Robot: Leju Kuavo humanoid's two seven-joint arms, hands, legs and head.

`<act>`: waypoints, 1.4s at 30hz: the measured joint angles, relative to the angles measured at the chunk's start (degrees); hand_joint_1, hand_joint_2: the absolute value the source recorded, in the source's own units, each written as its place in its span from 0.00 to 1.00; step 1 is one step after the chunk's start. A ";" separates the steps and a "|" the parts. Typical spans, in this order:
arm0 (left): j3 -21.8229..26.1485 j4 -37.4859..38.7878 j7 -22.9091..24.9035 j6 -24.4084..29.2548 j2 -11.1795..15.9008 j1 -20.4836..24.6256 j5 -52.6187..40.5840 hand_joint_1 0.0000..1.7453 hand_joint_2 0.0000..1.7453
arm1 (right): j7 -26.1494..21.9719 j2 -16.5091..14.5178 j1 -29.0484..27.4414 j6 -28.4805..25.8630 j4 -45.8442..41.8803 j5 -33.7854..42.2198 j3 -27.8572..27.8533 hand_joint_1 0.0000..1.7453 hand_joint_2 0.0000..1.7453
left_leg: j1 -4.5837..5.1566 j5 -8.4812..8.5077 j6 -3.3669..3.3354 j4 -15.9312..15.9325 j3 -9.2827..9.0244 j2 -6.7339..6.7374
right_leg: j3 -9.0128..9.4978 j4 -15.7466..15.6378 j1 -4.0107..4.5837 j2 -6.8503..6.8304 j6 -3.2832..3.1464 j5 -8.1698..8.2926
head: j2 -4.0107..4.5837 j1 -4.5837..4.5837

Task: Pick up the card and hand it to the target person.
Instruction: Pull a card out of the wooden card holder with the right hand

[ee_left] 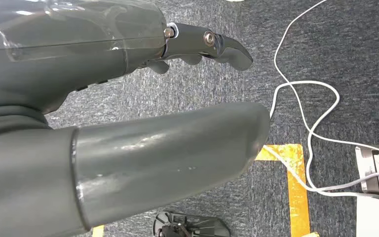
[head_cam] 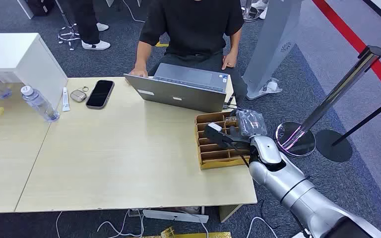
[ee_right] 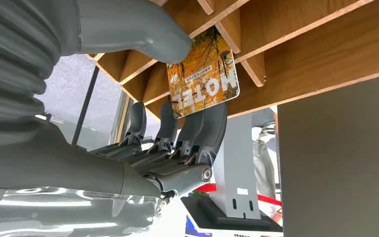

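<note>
In the head view the right hand (head_cam: 228, 133) sits at the centre right of the frame, over a wooden divided box (head_cam: 218, 157) that stands on the right end of the tabletop (head_cam: 129, 163). The right wrist view shows the card (ee_right: 205, 74), orange with the word HOTEL on it, standing in a slot of the box (ee_right: 316, 44); the thick grey thumb (ee_right: 143, 29) and the dark fingers (ee_right: 212, 123) are still apart around it, so the card is not yet pinched or out of its slot.

The left hand (ee_left: 128, 113) hangs over the grey carpet with white cables, its fingers apart and holding nothing.

At the upper centre of the head view a person (head_cam: 193, 25) in a black shirt sits behind an open laptop (head_cam: 181, 89). A phone (head_cam: 100, 93) and a water bottle (head_cam: 38, 103) lie toward the upper left of the tabletop.
</note>
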State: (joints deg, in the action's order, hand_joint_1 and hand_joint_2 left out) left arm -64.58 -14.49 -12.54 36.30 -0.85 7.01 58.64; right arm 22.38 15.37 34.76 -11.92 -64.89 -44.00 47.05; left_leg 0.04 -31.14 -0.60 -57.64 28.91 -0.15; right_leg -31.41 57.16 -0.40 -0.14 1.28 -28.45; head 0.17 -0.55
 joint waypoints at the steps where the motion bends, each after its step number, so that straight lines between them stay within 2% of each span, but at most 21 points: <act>1: 0.00 0.00 -0.02 0.00 0.00 0.00 0.00 0.00 0.00 | 0.01 0.00 0.00 0.00 0.00 0.00 0.04 0.54 1.00 | 0.00 0.00 0.00 0.00 0.00 0.00 | 0.00 0.00 0.00 0.00 0.00 0.00 | 0.00 0.00; 9: -0.01 0.00 -0.05 0.00 0.00 0.00 -0.01 0.00 0.00 | 0.07 0.02 0.03 0.04 0.02 0.00 0.62 0.59 1.00 | 0.00 0.00 0.00 0.00 -0.01 0.00 | 0.00 0.00 0.00 0.00 0.00 0.00 | 0.00 0.01; 14: -0.01 0.00 -0.05 0.00 0.00 0.00 -0.02 0.00 0.00 | 0.06 0.01 0.14 0.06 0.07 0.00 0.67 0.78 1.00 | 0.00 0.00 0.00 0.00 -0.01 0.00 | 0.00 0.00 0.00 0.00 0.00 0.00 | 0.00 0.00; 20: -0.01 0.00 -0.08 0.00 0.00 0.00 -0.01 0.00 0.00 | -0.19 0.01 0.25 -0.36 0.06 0.16 0.67 0.86 1.00 | 0.00 0.00 0.00 0.00 -0.02 0.00 | 0.00 0.00 0.00 0.01 0.00 0.00 | 0.00 0.01; 42: -0.03 0.00 -0.09 0.00 0.00 0.00 0.00 0.00 0.00 | -0.21 0.00 0.32 -1.20 0.00 -0.18 0.69 0.86 1.00 | 0.00 0.00 0.00 0.00 -0.02 0.00 | 0.01 0.00 0.00 0.01 0.00 0.00 | 0.00 0.01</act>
State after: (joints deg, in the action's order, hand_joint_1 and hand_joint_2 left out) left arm -64.60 -14.49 -12.62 36.30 -0.85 7.01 58.64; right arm 22.17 15.37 35.08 -13.12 -64.89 -44.18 47.74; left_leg 0.04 -31.14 -0.60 -57.64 28.88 -0.15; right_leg -31.40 57.16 -0.40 -0.13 1.29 -28.44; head 0.17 -0.54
